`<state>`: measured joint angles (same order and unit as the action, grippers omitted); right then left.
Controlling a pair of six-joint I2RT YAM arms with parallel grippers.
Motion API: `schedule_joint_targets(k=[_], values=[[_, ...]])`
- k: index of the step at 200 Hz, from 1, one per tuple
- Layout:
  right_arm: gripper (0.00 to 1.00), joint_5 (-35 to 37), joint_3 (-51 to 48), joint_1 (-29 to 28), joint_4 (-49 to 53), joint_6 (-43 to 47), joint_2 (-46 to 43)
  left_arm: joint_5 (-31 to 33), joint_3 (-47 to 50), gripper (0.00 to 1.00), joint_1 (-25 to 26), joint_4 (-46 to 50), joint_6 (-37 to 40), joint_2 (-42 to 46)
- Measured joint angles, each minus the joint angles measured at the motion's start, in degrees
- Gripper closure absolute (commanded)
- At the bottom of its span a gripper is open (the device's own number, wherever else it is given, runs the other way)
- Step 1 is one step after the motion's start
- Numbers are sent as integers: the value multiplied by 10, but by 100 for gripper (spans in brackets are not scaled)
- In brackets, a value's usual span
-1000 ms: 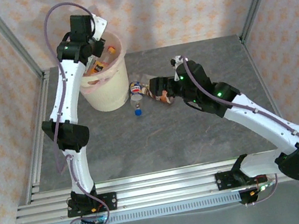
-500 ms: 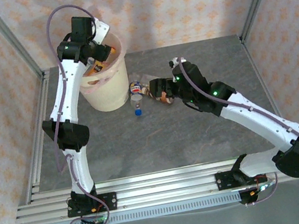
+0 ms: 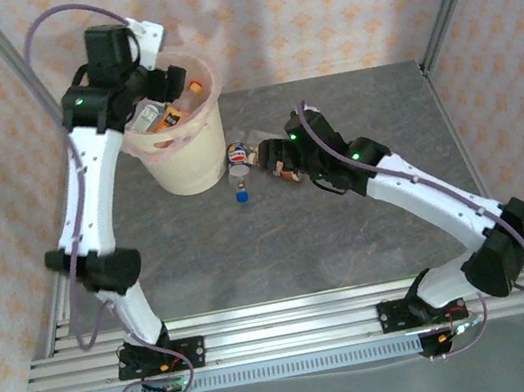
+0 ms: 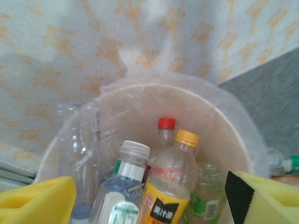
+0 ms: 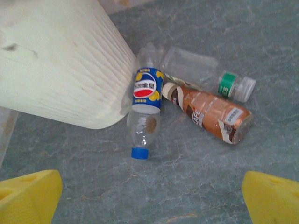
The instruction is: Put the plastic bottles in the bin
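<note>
Three small plastic bottles (image 5: 205, 109) lie on the grey surface (image 5: 196, 177) beside the round cream plastic bin (image 5: 60, 60); your left end effector (image 4: 149, 200) and right end effector (image 5: 149, 198) gape wide, empty.

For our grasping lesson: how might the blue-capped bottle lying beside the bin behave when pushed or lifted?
The blue-capped bottle looks empty, so probably light and squashable. Lying on its side, it may roll if nudged, though the bin beside it could block that.

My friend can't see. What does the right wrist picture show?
Three plastic bottles lie on the grey table beside the cream bin: a blue-labelled bottle, a brown bottle, a clear bottle with a green band. The right gripper is open near them.
</note>
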<state>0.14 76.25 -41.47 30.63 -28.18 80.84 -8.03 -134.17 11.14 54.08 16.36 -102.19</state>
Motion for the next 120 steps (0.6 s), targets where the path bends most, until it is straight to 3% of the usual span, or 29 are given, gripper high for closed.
schedule_joint_targets(k=[23, 77, 120], values=[[0, -15, 0, 0, 0, -28, 38, -5, 83, 0, 0, -44, -48, 105], [6, -52, 0, -5, -37, -81, 114, -4, 356, 0, 0, -155, -194, 306], [10, -65, 15, -23, -47, -97, 196, 47, 543, 0, 0, -207, -290, 418]])
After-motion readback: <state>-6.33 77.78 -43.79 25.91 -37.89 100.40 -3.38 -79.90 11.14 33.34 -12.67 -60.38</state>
